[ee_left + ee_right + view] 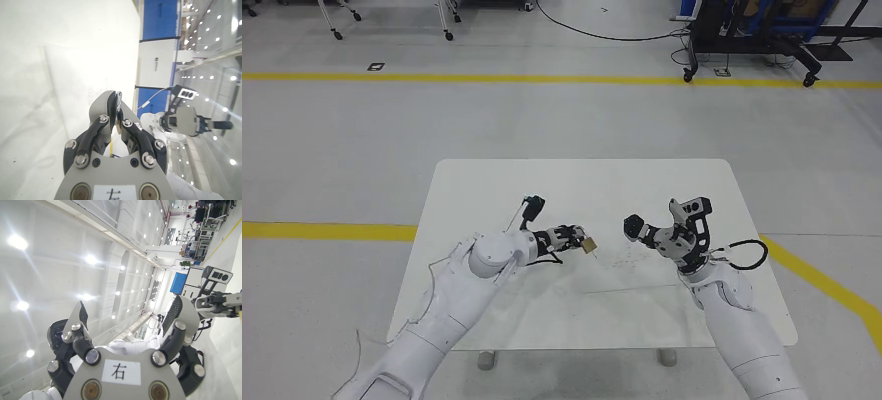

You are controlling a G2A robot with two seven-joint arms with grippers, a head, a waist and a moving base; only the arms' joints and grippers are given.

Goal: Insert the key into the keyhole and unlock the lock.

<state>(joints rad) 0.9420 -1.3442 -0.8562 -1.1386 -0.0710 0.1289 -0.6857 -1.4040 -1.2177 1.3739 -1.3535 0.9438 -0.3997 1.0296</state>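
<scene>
While your left gripper (pixel 570 239) hangs over the middle of the table (pixel 492 190), its pads are pressed together on the lock (pixel 588 243). The small brass body juts from the fingertips toward 3 o'clock. In the left wrist view a silver piece (pixel 119 100) shows at the pad tips, with brass lower down between the fingers. You cannot tell from here whether that silver is the shackle or a key's head.

Your right gripper (pixel 634 228) sits at 3 o'clock of the lock, near it but apart. Its fingers are spread wide with nothing between them.

Expect the lock to feel dense for its size and fully rigid. Its smooth metal faces will likely slide or twist in the pads if pushed end-on. Clamp it across the broad flat sides of the body, and leave the keyhole end bare and pointing toward 3 o'clock.

The key should be light, thin and stiff. Pinch it flat by the head so the blade runs straight out of the pads. A grip on the blade would block entry, and a grip by an edge would let it swivel when you turn it. Brace against the turn with the left arm, since the torque will try to roll the lock.
</scene>
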